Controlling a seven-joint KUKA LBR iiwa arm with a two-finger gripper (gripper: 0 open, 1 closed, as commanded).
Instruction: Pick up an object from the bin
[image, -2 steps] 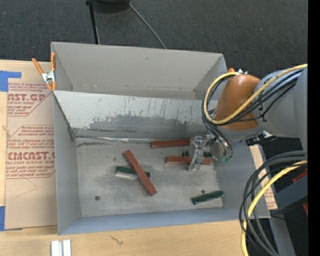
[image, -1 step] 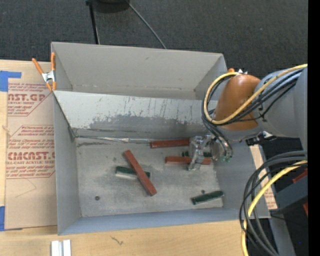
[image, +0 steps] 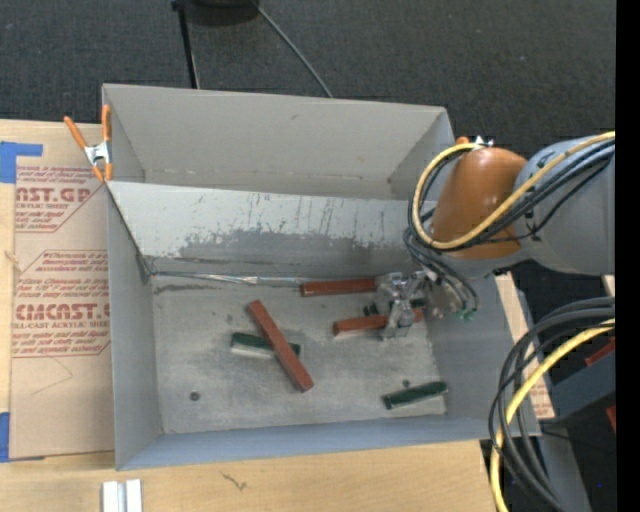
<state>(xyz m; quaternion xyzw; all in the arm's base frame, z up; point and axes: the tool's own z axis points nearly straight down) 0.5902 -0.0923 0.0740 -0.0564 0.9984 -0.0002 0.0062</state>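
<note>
One short brown stick (image: 352, 325) lies just left of the end effector (image: 398, 316), whose opening I cannot tell; centre over it before closing.

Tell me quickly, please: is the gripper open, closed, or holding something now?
Gripper: it cannot be told whether it is open or closed; it sits at the right end of the short red-brown stick.

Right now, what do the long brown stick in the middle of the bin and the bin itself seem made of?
The long brown stick looks like wood or matt plastic: flat reddish-brown faces, straight edges, no shine; which one, I cannot tell. The bin looks like dull grey sheet metal, with scuffs and scratches on its back wall.
</note>
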